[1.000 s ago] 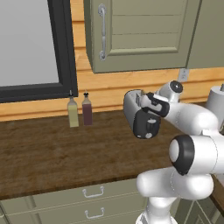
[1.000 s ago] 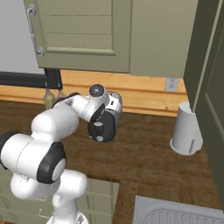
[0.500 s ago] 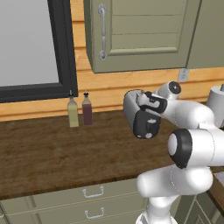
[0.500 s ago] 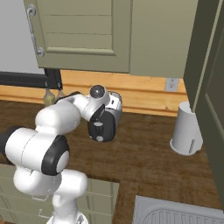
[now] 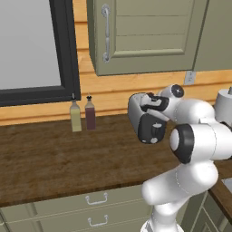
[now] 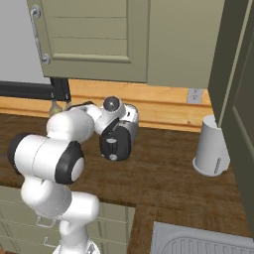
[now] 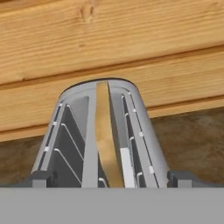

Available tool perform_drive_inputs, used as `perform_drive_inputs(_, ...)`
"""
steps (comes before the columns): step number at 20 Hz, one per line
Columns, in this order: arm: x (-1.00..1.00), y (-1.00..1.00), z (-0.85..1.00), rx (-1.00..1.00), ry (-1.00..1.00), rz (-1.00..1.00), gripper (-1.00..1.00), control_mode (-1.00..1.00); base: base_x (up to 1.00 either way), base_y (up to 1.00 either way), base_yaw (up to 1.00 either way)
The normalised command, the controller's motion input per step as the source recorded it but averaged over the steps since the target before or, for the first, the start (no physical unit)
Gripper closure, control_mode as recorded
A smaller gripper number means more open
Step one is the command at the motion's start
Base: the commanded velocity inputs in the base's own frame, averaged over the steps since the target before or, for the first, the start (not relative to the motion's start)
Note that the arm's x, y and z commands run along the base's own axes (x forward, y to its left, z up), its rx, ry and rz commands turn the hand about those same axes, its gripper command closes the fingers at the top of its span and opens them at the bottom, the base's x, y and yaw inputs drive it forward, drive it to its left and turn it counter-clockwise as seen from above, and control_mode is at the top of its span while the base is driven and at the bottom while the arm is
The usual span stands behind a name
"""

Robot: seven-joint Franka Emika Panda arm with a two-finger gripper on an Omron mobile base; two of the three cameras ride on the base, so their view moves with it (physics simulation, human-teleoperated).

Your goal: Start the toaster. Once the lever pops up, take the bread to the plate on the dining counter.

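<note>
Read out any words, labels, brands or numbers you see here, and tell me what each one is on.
None: no legible text anywhere.
The toaster and its black end face are blank.
The two bottles show no label.
The wall outlet and white canister are plain.

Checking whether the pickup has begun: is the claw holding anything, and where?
Nothing is held. The claw is open above the toaster, the bread standing ungripped in it.

Open counter (image 5: 45, 163) left of toaster (image 5: 146, 122) — two bottles (image 5: 82, 114) at wall, cabinet (image 5: 145, 36) overhead
</note>
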Motion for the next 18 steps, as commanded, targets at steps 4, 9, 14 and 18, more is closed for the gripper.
perform_drive_inputs(4,0.34,-0.06,0.00,0.00,0.00,0.00,-1.00,-1.00,0.00,0.00,0.00)
perform_drive_inputs(9,0.30,-0.05,-0.10,0.00,0.00,0.00,-1.00,-1.00,0.00,0.00,0.00)
perform_drive_inputs(14,0.13,0.00,-0.15,0.00,0.00,0.00,1.00,-1.00,0.00,0.00,0.00)
perform_drive_inputs(18,0.00,0.00,-0.09,0.00,0.00,0.00,1.00,-1.00,0.00,0.00,0.00)
